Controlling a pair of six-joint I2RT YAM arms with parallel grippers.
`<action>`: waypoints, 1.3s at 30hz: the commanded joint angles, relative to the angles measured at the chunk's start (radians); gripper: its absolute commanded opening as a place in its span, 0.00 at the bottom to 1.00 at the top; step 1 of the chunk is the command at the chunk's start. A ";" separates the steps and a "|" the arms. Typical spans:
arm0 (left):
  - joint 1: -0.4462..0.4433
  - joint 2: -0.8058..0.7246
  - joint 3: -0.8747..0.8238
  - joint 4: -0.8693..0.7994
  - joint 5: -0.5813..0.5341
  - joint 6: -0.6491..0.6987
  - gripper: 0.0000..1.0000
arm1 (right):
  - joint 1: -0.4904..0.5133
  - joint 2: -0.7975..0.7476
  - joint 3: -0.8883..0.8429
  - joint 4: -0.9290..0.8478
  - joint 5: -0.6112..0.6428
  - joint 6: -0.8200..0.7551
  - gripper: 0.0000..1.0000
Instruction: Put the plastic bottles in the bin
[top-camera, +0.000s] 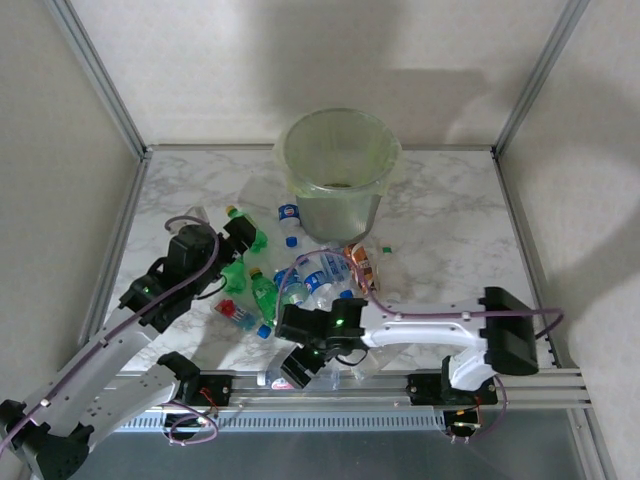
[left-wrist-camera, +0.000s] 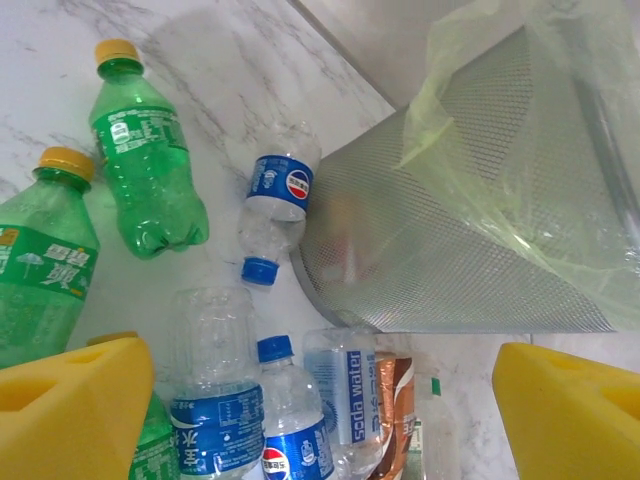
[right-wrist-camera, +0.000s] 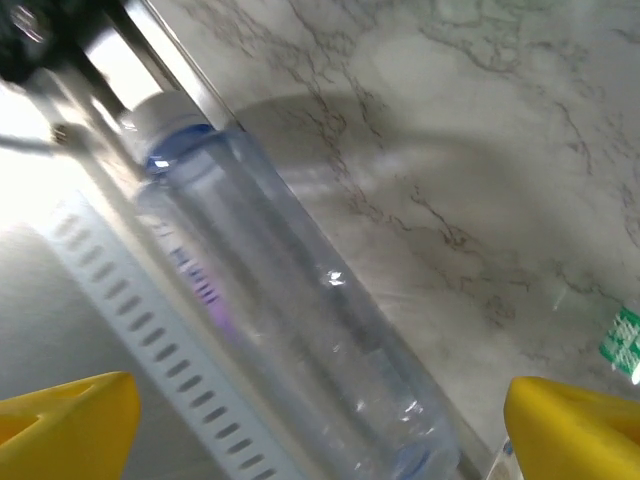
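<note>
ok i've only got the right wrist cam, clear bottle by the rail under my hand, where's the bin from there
Observer: the bin stands at the far middle of the table, well beyond the right hand.
Operator: anything lying in between
Observer: yes, a heap of plastic bottles lies between that hand and the bin's base.
Operator: and the left hand
Observer: the left hand hovers open beside the green bottles, holding nothing.
</note>
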 joint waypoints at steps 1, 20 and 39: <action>0.013 -0.058 -0.060 0.002 -0.036 -0.074 0.88 | 0.028 0.067 0.047 -0.009 0.074 -0.097 0.94; 0.179 -0.200 -0.239 -0.017 0.089 -0.143 0.87 | 0.104 0.362 0.119 0.042 0.103 -0.205 0.75; 0.198 -0.198 -0.184 -0.182 0.016 -0.148 0.86 | -0.029 0.030 0.218 0.022 0.396 -0.206 0.49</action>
